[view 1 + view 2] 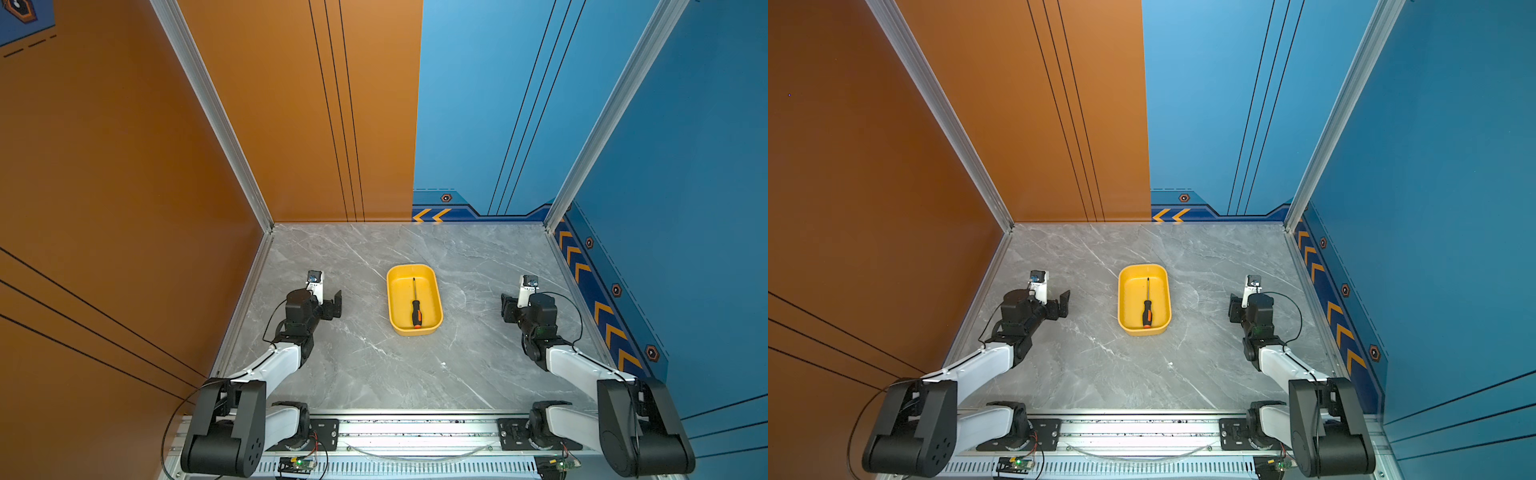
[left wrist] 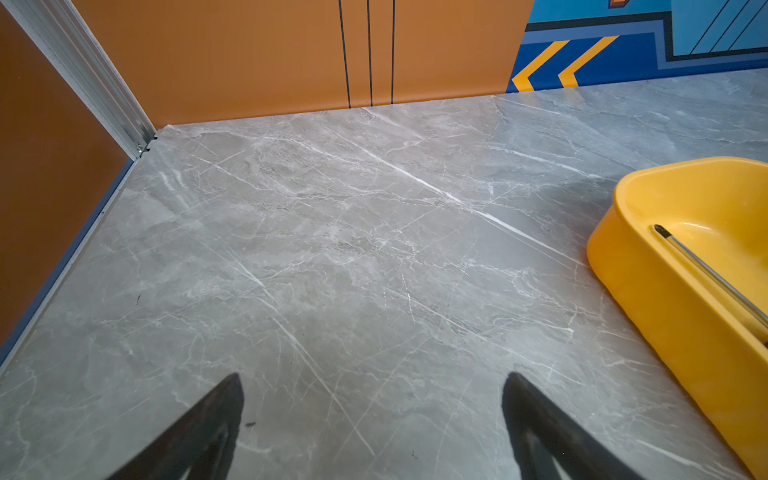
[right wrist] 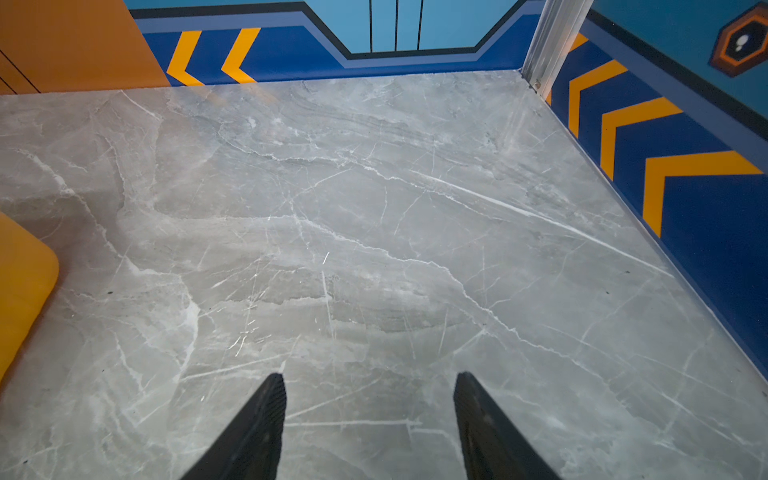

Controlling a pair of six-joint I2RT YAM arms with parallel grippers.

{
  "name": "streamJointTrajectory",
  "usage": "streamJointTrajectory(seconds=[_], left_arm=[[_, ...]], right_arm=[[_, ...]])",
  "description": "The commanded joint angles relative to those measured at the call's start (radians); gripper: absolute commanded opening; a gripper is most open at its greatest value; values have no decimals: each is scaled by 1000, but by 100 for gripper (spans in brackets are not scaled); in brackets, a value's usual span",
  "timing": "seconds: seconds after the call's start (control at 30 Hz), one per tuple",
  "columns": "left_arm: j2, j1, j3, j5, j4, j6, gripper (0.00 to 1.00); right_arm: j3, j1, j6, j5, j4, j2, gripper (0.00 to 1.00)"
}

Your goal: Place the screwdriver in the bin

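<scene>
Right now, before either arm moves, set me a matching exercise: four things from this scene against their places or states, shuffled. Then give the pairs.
1 screwdriver
2 bin
3 left gripper
4 right gripper

A stands on the table, midway across it
B open and empty, right of the bin
C lies flat inside the bin
D open and empty, left of the bin

Pairs: 1-C, 2-A, 3-D, 4-B

Both top views look steeply down from high above the near edge of the surface (image 1: pixel 374 374), facing the back wall (image 1: pixel 332 104), and take in the left arm (image 1: pixel 274 361) and right arm (image 1: pixel 573 365). Each wrist camera sits low and close, looking forward past its own fingers (image 2: pixel 216 415); all 4 views share the bin (image 2: pixel 648 291).
</scene>
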Motion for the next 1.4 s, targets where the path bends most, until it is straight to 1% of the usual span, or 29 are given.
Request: streamJointTrajectory(seconds=[0.0, 0.07, 0.13, 0.27, 0.4, 0.53, 0.6, 0.7, 0.8, 0.87, 0.97, 1.17, 1.33, 1.37], left_arm=[[48, 19, -22, 46, 109, -15, 98], [86, 26, -28, 53, 163, -20, 98], [103, 33, -17, 69, 170, -21, 98], [106, 45, -15, 69, 170, -29, 98], [112, 53, -18, 67, 186, -26, 98], [139, 67, -8, 68, 215, -14, 98], [174, 73, -16, 57, 273, -14, 98], [247, 76, -30, 68, 376, -13, 98], [288, 73, -22, 57, 390, -9, 98], [327, 67, -11, 44, 415, -6, 98], [325, 71, -9, 37, 402, -14, 98], [326, 75, -8, 41, 400, -15, 98], [325, 75, -7, 43, 400, -16, 98], [326, 75, -8, 42, 400, -15, 98]], right_arm=[[16, -10, -19, 31, 99, 46, 63], [27, -9, -20, 26, 134, 81, 63], [38, -9, -20, 23, 161, 110, 63], [51, -10, -21, 20, 192, 142, 63], [36, -10, -17, 11, 293, 211, 63], [31, -9, -16, 29, 359, 276, 63], [27, -9, -14, 32, 393, 305, 63], [25, -15, -6, 29, 398, 305, 63], [26, -18, -6, 25, 393, 305, 64], [28, -18, -5, 22, 391, 305, 66], [31, -24, -1, 16, 388, 306, 68], [31, -27, 2, 8, 389, 306, 82], [29, -27, 3, 8, 388, 307, 85], [29, -27, 2, 9, 387, 306, 91]])
